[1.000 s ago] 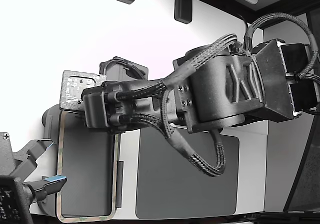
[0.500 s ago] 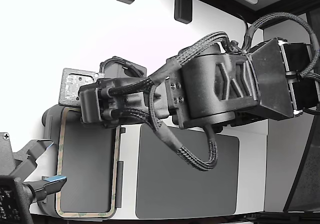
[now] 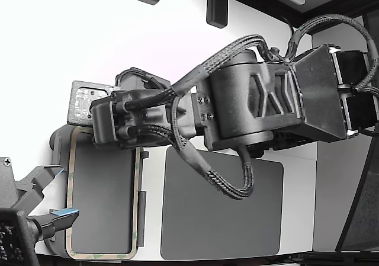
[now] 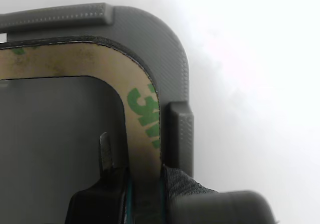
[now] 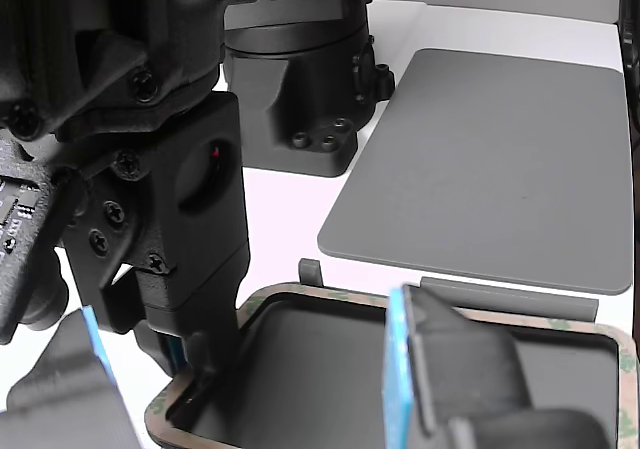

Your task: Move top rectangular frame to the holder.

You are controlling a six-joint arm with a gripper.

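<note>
Tan, green-mottled and thin, the flat rounded-rectangle frame (image 3: 70, 201) lies seated inside the light grey plastic holder plate (image 4: 150, 34) at the exterior view's left, its border running just inside the holder's raised edge tabs, which is presumably what keeps it squared up. In the wrist view the black end effector (image 4: 142, 184) straddles one side of the frame near a rounded corner: one finger stands inside the open middle, the other outside against the holder's wall, with the frame's strip between them. It appears clenched on the frame, though how firmly cannot be judged from these views. Pinching a side rather than the face makes sense, since the open middle leaves nothing else to hold. To the exterior view's right, just beside the holder on the white bench (image 3: 151, 177), lies a solid dark grey flat mat (image 3: 222, 210). A second blue-tipped gripper (image 3: 59, 215) shows at the exterior view's lower left, touching nothing
</note>
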